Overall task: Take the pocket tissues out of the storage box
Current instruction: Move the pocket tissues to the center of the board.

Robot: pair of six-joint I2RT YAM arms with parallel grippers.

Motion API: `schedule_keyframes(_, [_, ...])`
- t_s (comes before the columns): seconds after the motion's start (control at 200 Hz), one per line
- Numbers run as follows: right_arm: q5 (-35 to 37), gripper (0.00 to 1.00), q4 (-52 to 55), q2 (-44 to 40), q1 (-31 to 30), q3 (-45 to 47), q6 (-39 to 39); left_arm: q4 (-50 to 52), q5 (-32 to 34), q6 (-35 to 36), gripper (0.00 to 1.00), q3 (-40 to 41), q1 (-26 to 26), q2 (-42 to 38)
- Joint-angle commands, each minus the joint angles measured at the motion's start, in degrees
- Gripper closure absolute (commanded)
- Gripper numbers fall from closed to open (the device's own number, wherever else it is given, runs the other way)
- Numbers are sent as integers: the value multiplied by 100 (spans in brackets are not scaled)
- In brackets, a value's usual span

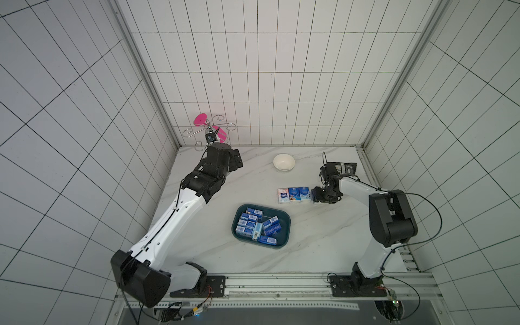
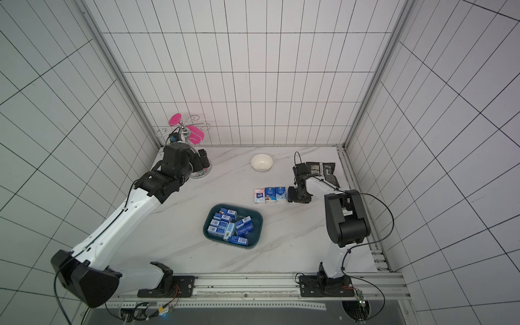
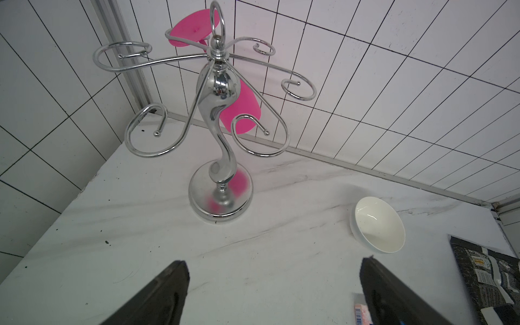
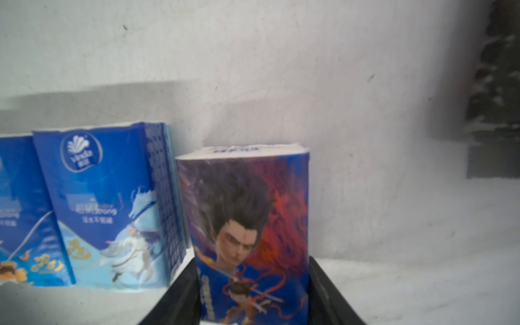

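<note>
The dark teal storage box (image 1: pixel 286 225) lies mid-table with several blue pocket tissues (image 1: pixel 253 222) piled in it, seen in both top views (image 2: pixel 225 225). Three packs stand in a row (image 1: pixel 293 194) on the marble behind the box, one of them pinkish-white. At the right end of that row my right gripper (image 1: pixel 316 197) is opening around another pack (image 4: pixel 244 213), blue with a cartoon figure, upright beside a blue pack (image 4: pixel 107 202). Its fingers are at both sides of the pack. My left gripper (image 3: pixel 274 281) is open and empty, far off at the back left.
A white bowl (image 1: pixel 284 162) sits at the back centre. A flat black foil packet (image 1: pixel 344 168) lies behind the right wrist. A chrome cup stand (image 3: pixel 219 157) with pink cups stands in the back left corner, in front of the left gripper.
</note>
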State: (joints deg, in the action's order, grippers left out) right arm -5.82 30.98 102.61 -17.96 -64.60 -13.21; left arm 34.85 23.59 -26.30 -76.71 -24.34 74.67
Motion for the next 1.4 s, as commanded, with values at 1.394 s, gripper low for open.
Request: schedule_keyframes(1.394, [-838, 42, -293, -224, 249, -264, -103, -76, -4, 84, 2, -28, -27, -49])
